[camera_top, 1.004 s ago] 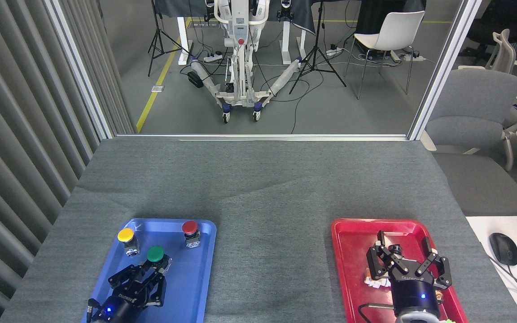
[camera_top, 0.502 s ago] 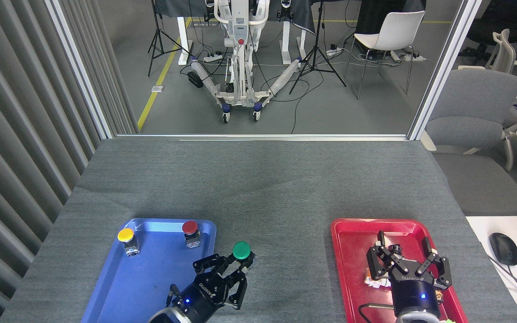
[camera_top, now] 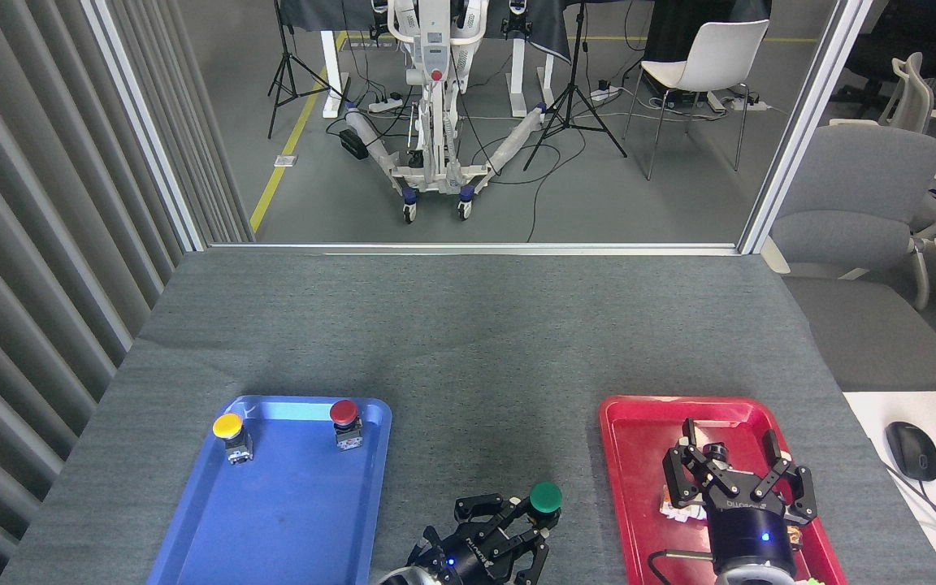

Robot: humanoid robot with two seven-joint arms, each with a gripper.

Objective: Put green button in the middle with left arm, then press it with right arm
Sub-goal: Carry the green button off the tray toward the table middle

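A: Where is the green button (camera_top: 545,496) placed?

B: It is held over the bare grey tablecloth (camera_top: 468,341) between the blue tray (camera_top: 273,520) and the red tray (camera_top: 639,439), close to the tabletop's near edge, nearer the red tray. Whether the base is touching the cloth cannot be told.

A: Held how?

B: The left gripper (camera_top: 529,524) is seen low at the near edge, fingers closed in on the button's base from both sides, cap left free on top. That grip is judged sensible: the cap is kept clear for pressing.

A: And the right gripper (camera_top: 740,479)?

B: It is parked over the red tray, fingers spread wide, nothing pinched. Some white items are seen beneath it in the tray; what they are cannot be made out.

A: Why is it parked there?

B: Probably kept out of the way until the button is set down; the press is not yet done.

A: Other buttons?

B: The yellow button (camera_top: 228,427) is at the blue tray's far left corner, the red button (camera_top: 344,413) near its far right corner. Both are left alone.

A: Any writing?

B: White lettering is visible on both gripper bodies, too small to be read with certainty.
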